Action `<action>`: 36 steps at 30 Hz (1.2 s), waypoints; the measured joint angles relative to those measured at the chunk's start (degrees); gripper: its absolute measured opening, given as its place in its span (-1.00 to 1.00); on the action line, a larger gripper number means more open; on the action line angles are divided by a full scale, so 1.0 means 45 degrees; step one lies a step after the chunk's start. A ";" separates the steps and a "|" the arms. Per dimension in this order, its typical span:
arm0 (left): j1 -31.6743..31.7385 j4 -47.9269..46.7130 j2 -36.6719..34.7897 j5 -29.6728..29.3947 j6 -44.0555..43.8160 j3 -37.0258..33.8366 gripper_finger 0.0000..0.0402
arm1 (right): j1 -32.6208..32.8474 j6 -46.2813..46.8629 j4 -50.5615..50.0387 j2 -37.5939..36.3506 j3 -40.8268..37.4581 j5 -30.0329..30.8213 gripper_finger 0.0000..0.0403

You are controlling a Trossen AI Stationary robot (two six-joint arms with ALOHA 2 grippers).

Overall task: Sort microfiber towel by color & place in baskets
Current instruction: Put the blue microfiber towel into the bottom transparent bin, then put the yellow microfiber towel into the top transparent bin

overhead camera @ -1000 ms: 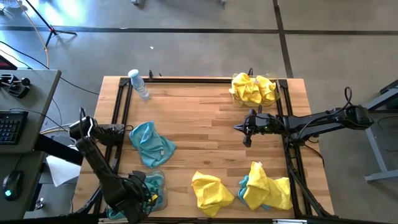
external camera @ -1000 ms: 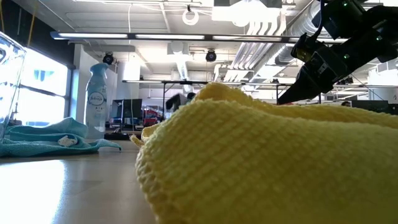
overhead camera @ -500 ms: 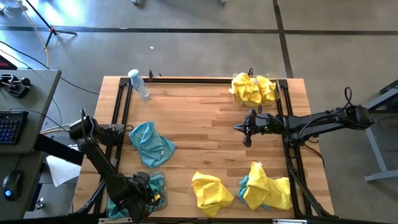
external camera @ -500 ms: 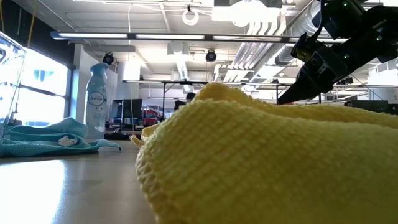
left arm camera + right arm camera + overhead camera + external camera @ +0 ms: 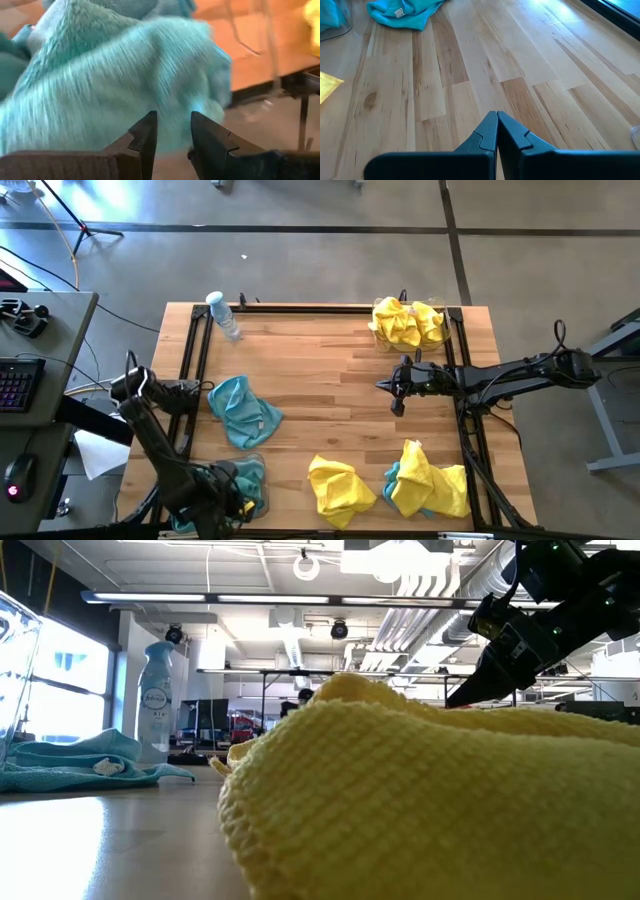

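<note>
My left gripper (image 5: 172, 132) is open, with a narrow gap, right over the teal towels (image 5: 115, 75) in the near-left basket (image 5: 262, 468); I cannot tell whether it touches them. My right gripper (image 5: 496, 131) is shut and hovers over bare wood at mid-table (image 5: 395, 398). One teal towel (image 5: 243, 410) lies crumpled on the table's left side. A yellow towel (image 5: 340, 488) and a mixed yellow and teal heap (image 5: 425, 480) lie near the near edge. Yellow towels (image 5: 408, 323) fill the far-right basket (image 5: 446, 332).
A bottle (image 5: 222, 313) stands at the far-left corner. Black frame rails run along the table's left (image 5: 190, 380) and right (image 5: 468, 430) sides. Bare wood (image 5: 330, 380) spans the middle. In the low view a yellow towel (image 5: 400, 800) fills the foreground.
My left gripper has shifted a little toward the table's near-left corner over the basket of teal towels. My right arm has kept still.
</note>
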 joint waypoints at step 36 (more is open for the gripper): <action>0.2451 -0.5295 -0.1141 -0.1826 0.4264 0.5800 -0.46 | -0.0001 0.0000 -0.0003 0.0005 0.0005 0.0003 -1.00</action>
